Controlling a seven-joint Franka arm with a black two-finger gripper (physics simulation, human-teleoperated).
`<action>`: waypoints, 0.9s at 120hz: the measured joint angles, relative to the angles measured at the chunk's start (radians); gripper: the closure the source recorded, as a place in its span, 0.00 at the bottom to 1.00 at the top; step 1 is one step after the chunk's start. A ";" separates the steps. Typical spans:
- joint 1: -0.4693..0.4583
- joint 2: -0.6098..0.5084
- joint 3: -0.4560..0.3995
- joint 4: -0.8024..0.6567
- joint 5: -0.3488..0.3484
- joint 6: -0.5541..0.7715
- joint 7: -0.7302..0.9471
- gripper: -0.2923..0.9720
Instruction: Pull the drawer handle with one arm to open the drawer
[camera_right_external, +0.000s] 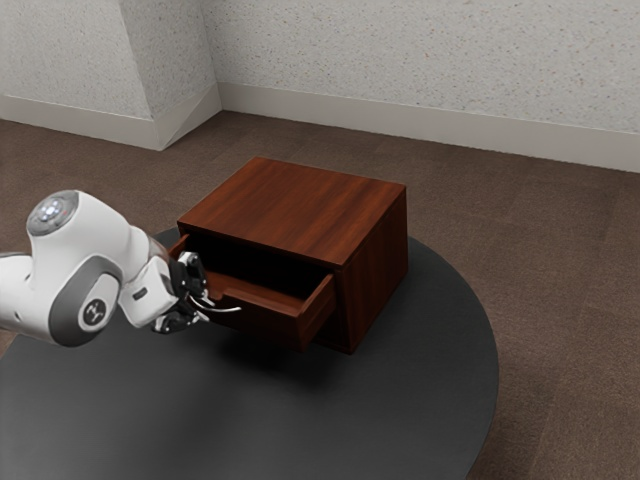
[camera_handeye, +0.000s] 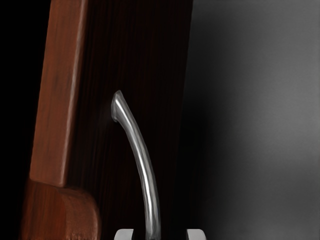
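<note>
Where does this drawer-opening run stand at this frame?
Done: the drawer stands partway out of the wooden cabinet, with its dark inside showing. In hand: the gripper is at the metal handle, which passes between the fingertips with a gap on each side, so it looks hooked rather than clamped. Left: probably more pulling, if full opening is wanted.

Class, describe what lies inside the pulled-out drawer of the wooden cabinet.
The drawer shows a dark, shadowed interior; no contents visible. Its rear part is covered by the cabinet top.
</note>
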 joint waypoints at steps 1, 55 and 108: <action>0.000 0.000 0.000 0.000 0.000 0.001 0.000 0.74; -0.008 -0.016 0.000 -0.028 0.002 0.040 -0.009 0.73; -0.009 -0.044 0.000 -0.032 0.002 0.045 -0.015 0.72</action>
